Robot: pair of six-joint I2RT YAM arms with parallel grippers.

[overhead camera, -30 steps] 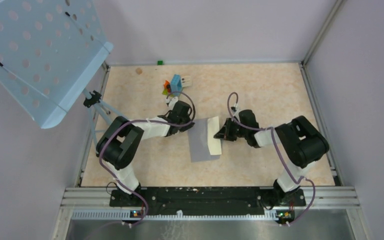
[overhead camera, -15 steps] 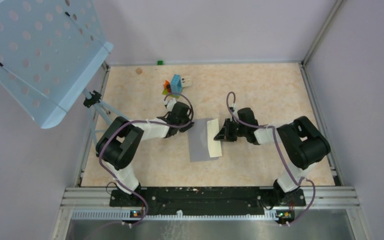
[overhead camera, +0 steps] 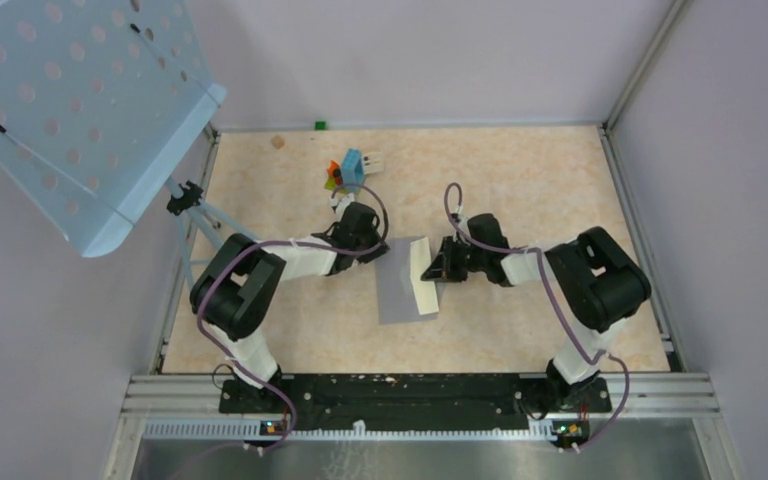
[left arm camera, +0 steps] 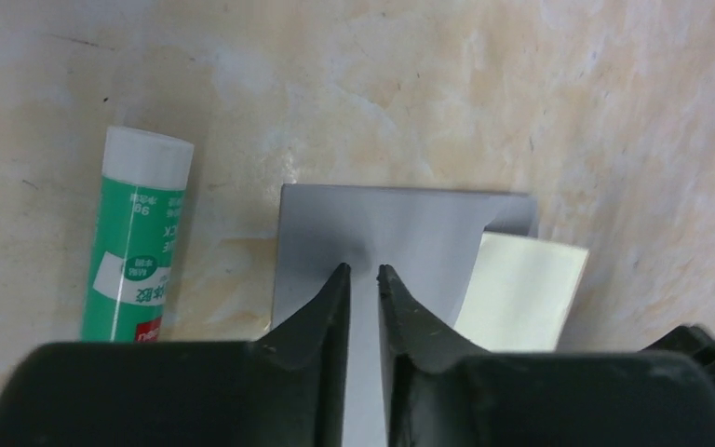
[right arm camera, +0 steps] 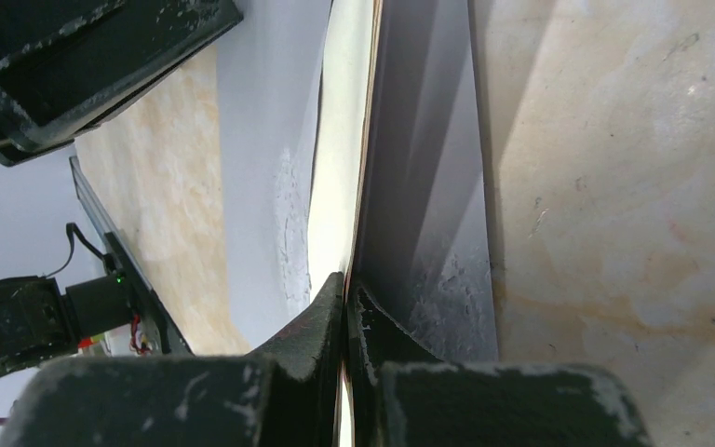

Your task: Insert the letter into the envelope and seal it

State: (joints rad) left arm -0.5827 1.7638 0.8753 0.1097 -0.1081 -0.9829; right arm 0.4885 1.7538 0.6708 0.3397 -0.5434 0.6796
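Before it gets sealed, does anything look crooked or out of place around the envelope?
Yes. The letter sticks out of the envelope on its right side, only partly inserted, its free edge pinched and lifted by the right end effector. Nothing looks torn or spilled.

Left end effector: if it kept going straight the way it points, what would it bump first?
Probably the grey envelope: the left end effector has its tips right over it. Whether they touch already is unclear.

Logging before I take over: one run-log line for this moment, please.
left gripper: jaws slightly apart over envelope | right gripper: shut on letter | letter: partly covered by envelope
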